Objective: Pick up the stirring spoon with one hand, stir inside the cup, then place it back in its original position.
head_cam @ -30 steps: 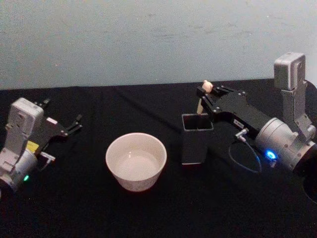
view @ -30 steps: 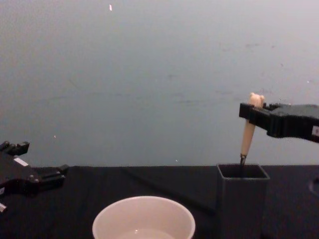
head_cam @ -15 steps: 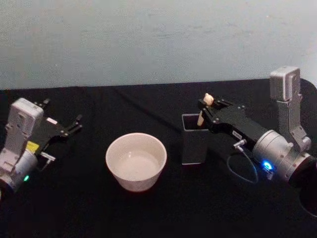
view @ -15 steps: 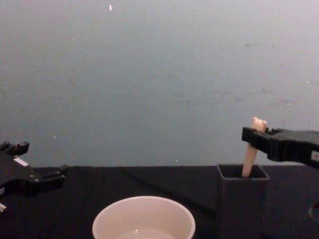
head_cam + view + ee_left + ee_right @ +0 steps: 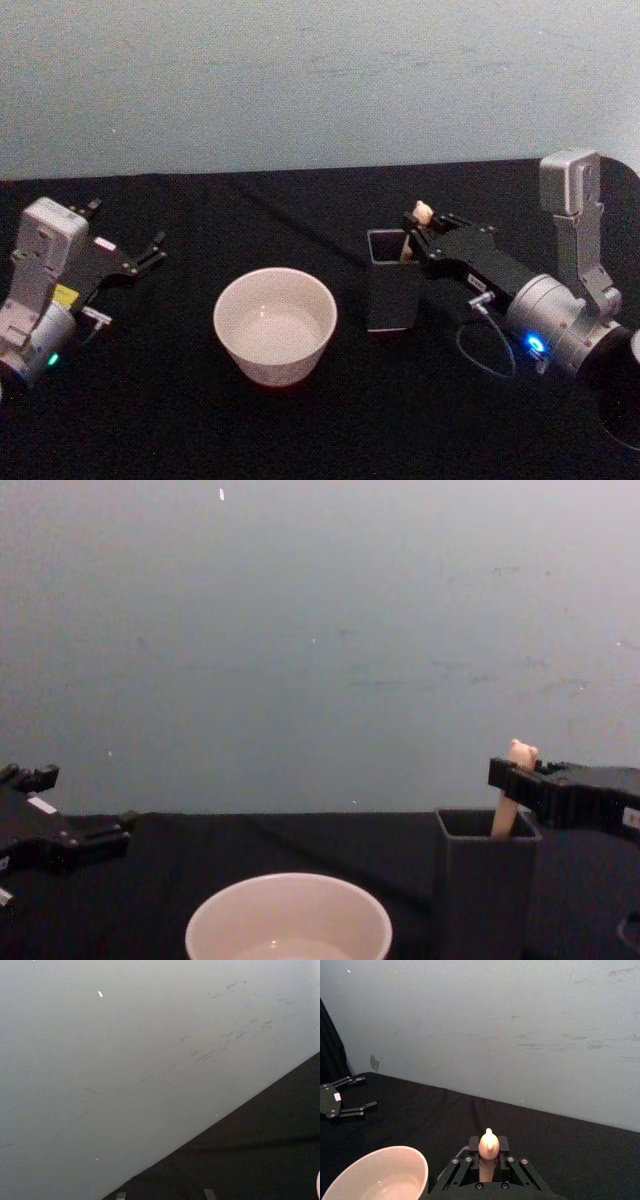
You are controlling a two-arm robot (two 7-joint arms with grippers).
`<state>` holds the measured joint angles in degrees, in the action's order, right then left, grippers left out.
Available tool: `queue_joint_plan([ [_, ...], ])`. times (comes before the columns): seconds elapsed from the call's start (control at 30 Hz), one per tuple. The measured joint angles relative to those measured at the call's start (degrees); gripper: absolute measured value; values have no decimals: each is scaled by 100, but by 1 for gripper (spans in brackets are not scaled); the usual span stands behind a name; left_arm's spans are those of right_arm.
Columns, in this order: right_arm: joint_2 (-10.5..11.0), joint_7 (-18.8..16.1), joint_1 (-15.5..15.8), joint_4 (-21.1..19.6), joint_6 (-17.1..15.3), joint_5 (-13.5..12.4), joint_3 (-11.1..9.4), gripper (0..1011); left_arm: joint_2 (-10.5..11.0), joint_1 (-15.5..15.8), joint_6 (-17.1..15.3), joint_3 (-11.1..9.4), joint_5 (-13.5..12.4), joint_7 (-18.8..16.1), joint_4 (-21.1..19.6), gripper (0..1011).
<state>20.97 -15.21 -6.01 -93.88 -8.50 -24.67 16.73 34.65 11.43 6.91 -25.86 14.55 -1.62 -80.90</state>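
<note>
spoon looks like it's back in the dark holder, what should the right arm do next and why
Probably open the right pincer and let go. The stirring spoon stands with its lower end inside the holder box, only its knob and upper shaft above the rim, with the pincer shut on it just below the knob. The cup sits apart; the left pincer is parked, open.

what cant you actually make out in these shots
- Lower end of the stirring spoon: hidden inside the dark holder box, chest and head views, so whether it touches bottom is unknown.
- Cup: lower part cut off in the chest view.
- Right gripper: its fingertips are behind the spoon's knob, wrist view.
- Left gripper: parked at the table's left, partly cut off in the chest view.
</note>
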Motion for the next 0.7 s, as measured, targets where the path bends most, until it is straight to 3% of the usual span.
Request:
queue_joint_plan([
  [0.7, -50, 19, 28, 63, -41, 116, 3, 212, 0, 0, 0, 0, 0, 0, 0, 1001],
])
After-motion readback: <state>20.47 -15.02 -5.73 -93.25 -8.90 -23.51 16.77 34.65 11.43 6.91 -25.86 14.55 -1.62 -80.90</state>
